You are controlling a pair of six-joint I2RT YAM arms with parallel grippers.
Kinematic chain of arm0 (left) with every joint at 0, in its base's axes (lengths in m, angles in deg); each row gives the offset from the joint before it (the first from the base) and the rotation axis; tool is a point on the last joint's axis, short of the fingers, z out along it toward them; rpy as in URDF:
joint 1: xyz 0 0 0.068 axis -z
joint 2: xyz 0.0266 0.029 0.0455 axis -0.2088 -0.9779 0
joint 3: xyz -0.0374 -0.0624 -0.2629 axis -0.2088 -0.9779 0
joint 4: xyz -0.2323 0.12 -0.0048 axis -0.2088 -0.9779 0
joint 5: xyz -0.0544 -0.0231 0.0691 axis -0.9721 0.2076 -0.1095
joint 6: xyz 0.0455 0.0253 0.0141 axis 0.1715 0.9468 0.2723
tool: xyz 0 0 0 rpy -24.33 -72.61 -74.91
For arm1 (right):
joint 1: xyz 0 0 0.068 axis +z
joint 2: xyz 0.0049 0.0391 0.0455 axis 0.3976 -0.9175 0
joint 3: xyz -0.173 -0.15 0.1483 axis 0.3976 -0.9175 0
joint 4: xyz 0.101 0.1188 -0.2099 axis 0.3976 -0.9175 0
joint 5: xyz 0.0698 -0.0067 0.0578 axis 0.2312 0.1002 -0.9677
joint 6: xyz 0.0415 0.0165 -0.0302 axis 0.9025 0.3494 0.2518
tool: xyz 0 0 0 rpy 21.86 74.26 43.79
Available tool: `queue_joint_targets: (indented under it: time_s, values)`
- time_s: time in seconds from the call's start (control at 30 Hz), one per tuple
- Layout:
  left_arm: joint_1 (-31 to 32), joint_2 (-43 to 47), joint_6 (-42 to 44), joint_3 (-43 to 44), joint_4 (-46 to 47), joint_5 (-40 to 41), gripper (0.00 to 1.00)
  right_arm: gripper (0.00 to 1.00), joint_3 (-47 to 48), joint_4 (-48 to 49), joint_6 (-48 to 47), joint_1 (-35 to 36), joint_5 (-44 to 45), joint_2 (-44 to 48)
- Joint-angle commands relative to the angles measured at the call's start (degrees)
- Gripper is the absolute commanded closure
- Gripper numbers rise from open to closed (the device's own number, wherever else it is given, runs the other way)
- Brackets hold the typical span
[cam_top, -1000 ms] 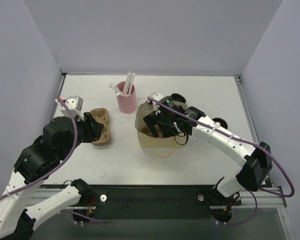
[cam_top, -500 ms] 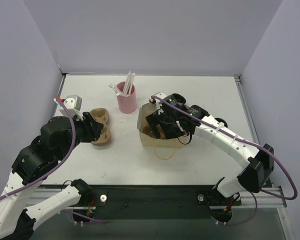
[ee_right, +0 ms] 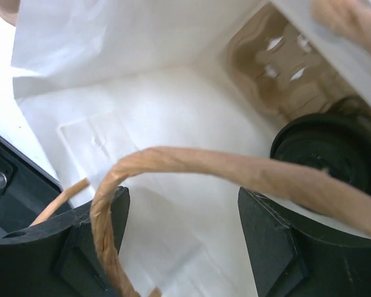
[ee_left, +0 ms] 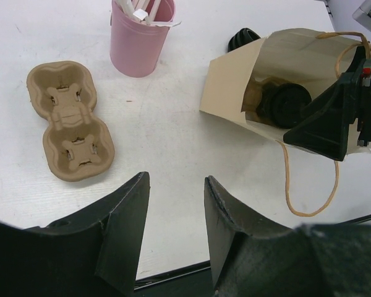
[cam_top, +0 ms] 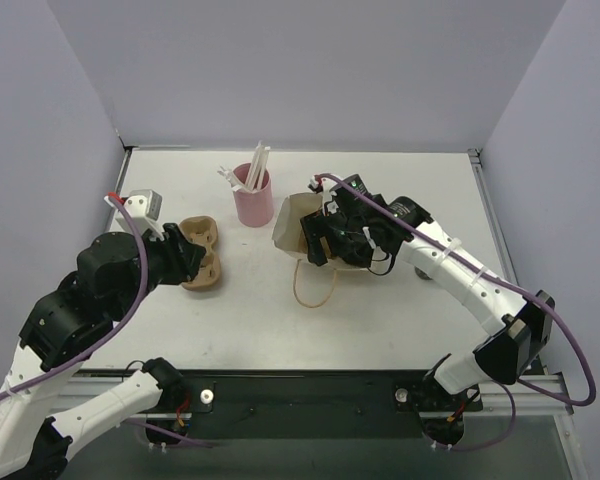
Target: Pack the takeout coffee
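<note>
A brown paper bag (cam_top: pixel 292 228) lies tipped on the table with its mouth facing the front; it also shows in the left wrist view (ee_left: pixel 235 80). Inside it are a coffee cup with a black lid (ee_left: pixel 289 104) (ee_right: pixel 331 148) and a brown pulp carrier (ee_right: pixel 283 65). My right gripper (cam_top: pixel 325 240) (ee_right: pixel 182 235) is open at the bag's mouth, and the bag's twine handle (ee_right: pixel 191 164) crosses in front of its fingers. A second pulp cup carrier (cam_top: pixel 202 254) (ee_left: pixel 69 117) lies empty on the table. My left gripper (cam_top: pixel 185 256) (ee_left: pixel 176 185) is open and empty, hovering just near of that carrier.
A pink cup holding straws (cam_top: pixel 252 196) (ee_left: pixel 141 37) stands behind the carrier and left of the bag. A small black object (ee_left: pixel 242 38) sits behind the bag. The bag's other twine handle (cam_top: pixel 315 290) loops onto the table in front of it.
My right gripper has moved up and right, and the bag has tipped and shifted with it, its mouth now facing the front. The left arm has barely moved.
</note>
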Motion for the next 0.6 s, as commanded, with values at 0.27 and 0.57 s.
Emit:
queue_joint_targets:
  time_s: [0.27,0.57]
  values:
    - [0.2,-2.0,2.3,-0.6,5.0,-1.1,0.49,0.33,2.0,-2.8,2.4,-1.4,-3.8,-1.2]
    - [0.2,-9.4,5.3,-2.0,17.2,-3.6,0.49,0.33,2.9,-3.3,2.7,-2.5,-4.9,-0.8]
